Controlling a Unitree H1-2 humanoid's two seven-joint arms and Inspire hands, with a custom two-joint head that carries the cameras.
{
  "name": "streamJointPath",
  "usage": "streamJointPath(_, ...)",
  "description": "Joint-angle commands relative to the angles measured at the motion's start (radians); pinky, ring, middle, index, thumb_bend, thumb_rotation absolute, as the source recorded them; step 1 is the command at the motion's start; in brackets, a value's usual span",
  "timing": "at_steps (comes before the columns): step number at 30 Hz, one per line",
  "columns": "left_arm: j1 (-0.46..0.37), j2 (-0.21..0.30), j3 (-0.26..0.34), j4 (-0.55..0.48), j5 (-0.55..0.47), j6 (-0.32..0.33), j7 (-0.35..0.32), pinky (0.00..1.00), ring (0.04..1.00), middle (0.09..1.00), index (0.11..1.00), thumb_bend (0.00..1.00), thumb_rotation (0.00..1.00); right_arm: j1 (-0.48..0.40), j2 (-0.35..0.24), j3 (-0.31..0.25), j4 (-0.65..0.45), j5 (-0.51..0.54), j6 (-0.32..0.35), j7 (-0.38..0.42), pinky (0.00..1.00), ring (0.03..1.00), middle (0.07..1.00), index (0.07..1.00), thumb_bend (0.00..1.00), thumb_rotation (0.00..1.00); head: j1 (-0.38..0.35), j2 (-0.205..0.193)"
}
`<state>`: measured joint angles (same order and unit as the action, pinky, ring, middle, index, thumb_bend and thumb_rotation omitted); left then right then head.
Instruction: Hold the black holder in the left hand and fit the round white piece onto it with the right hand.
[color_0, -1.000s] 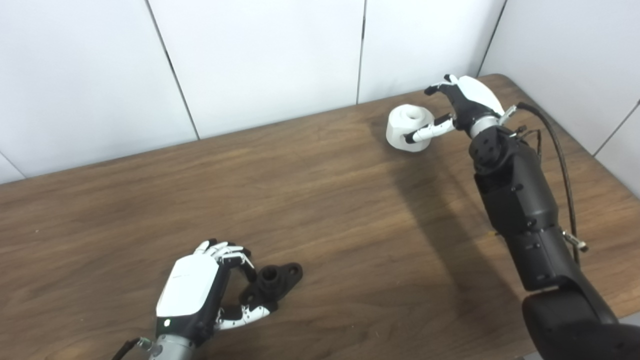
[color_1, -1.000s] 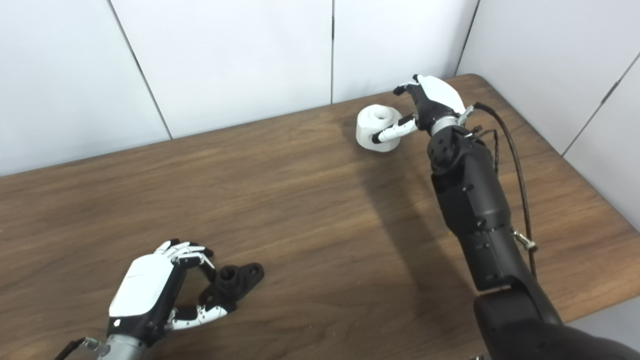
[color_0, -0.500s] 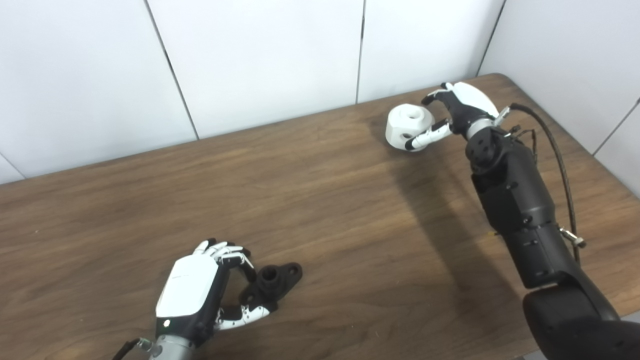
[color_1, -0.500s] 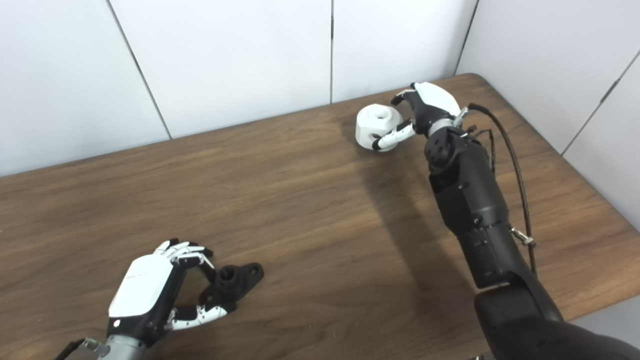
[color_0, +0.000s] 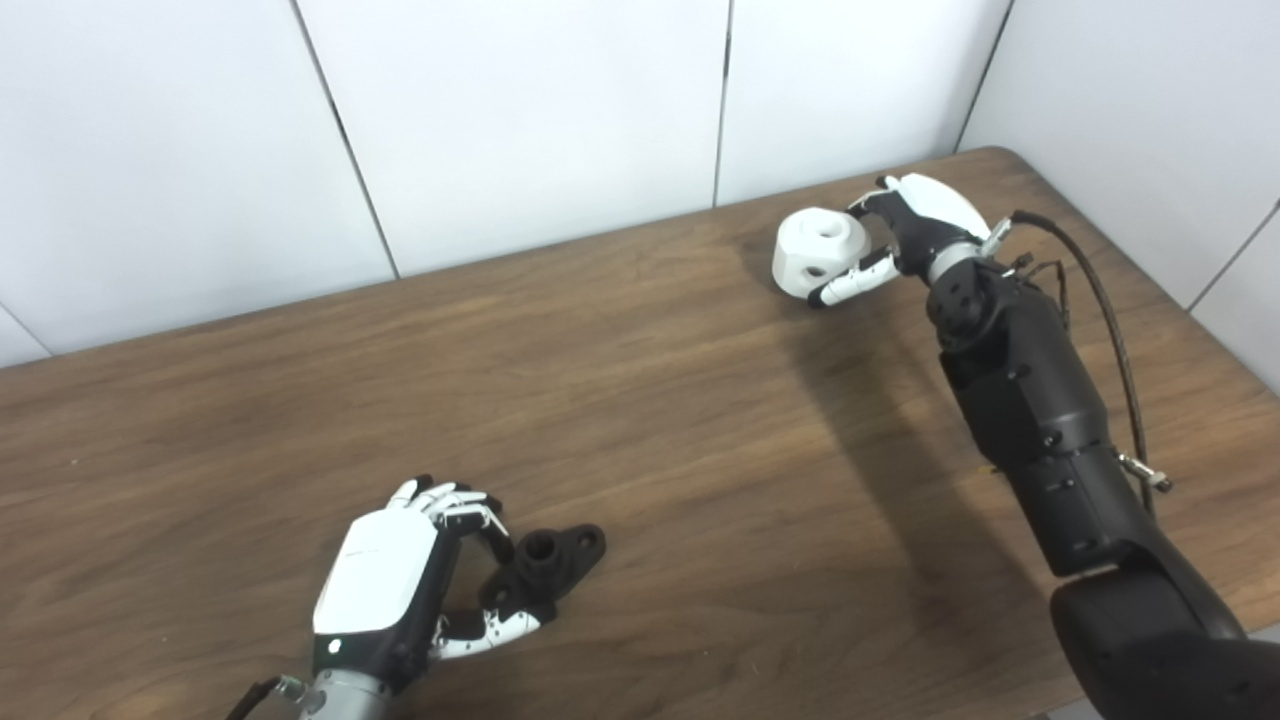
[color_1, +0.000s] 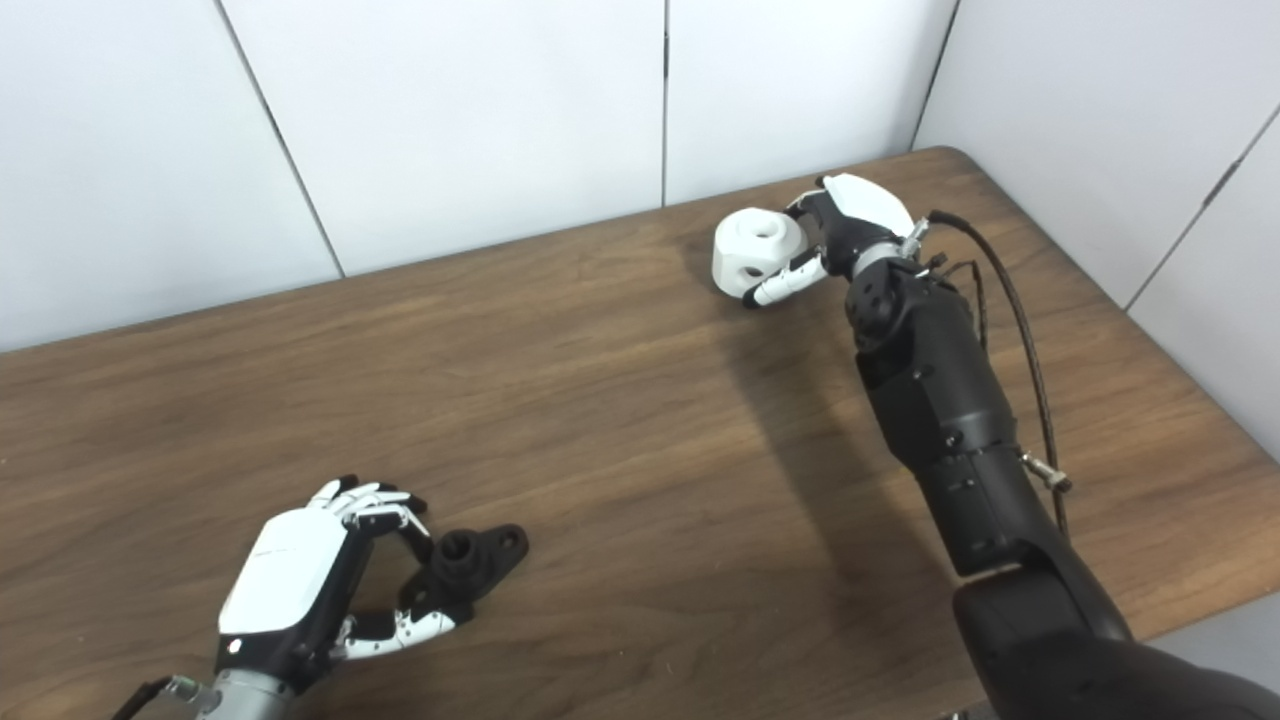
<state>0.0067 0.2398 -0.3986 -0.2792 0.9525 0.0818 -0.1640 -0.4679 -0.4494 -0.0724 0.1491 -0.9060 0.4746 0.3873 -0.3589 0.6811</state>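
While black holder lies flat on wooden table near front edge, left eye view: left hand curled around holder's near end, fingers and thumb pinching it. Round white piece seen far across table from holder, near back wall, tilted, beside open right hand.

Right eye view: right hand fingers and thumb open at white piece's right side; black cable seen along right forearm.
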Motion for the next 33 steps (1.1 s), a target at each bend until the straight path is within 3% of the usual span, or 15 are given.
streamJointPath(1,-0.003,0.004,-0.001,0.021,0.026,0.005,-0.008,0.94,0.849,0.751,0.486,0.52,0.05,-0.051,-0.035,-0.005,-0.030,-0.003,-0.005,-0.015,1.00,1.000,0.992,0.743,0.89,0.30,0.000,0.000)
streamJointPath(8,-0.002,0.002,-0.003,0.014,0.031,0.013,-0.020,0.94,0.849,0.752,0.486,0.52,0.05,-0.047,-0.042,-0.005,-0.033,0.033,-0.006,-0.044,1.00,1.000,0.983,0.715,0.88,0.28,0.000,-0.001)
streamJointPath(12,0.000,0.000,-0.005,0.012,0.030,0.012,-0.021,0.95,0.851,0.752,0.486,0.52,0.05,-0.041,-0.043,0.000,-0.024,0.073,-0.014,-0.108,1.00,1.000,0.955,0.635,0.86,0.24,0.001,0.000)
streamJointPath(13,0.000,0.000,-0.005,0.013,0.029,0.010,-0.019,0.94,0.850,0.751,0.486,0.52,0.05,-0.039,-0.041,-0.001,-0.021,0.086,-0.021,-0.132,1.00,1.000,0.941,0.590,0.79,0.21,0.001,-0.002)
streamJointPath(14,0.000,-0.001,-0.005,0.014,0.027,0.009,-0.017,0.94,0.850,0.751,0.486,0.52,0.05,-0.038,-0.039,0.000,-0.017,0.096,-0.026,-0.155,1.00,1.000,0.928,0.530,0.63,0.17,0.001,-0.002)
streamJointPath(15,0.001,-0.002,-0.005,0.015,0.025,0.008,-0.016,0.94,0.850,0.751,0.486,0.52,0.05,-0.036,-0.039,0.002,-0.013,0.105,-0.031,-0.176,1.00,1.000,0.916,0.505,0.57,0.16,0.001,-0.003)
streamJointPath(17,0.002,-0.004,-0.005,0.018,0.021,0.004,-0.010,0.94,0.848,0.749,0.486,0.52,0.05,-0.031,-0.036,0.007,-0.006,0.121,-0.043,-0.222,1.00,1.000,0.896,0.492,0.54,0.15,-0.002,-0.002)
streamJointPath(22,0.005,-0.007,-0.013,0.026,0.027,-0.003,-0.006,0.94,0.847,0.745,0.486,0.52,0.05,-0.018,-0.039,0.030,0.002,0.155,-0.061,-0.295,1.00,1.000,0.861,0.484,0.52,0.14,-0.010,-0.003)
streamJointPath(33,0.006,-0.013,-0.014,0.033,0.031,-0.001,-0.001,0.95,0.846,0.747,0.485,0.52,0.05,-0.004,-0.059,0.063,0.001,0.180,-0.046,-0.329,1.00,1.000,0.858,0.484,0.52,0.13,-0.001,-0.007)
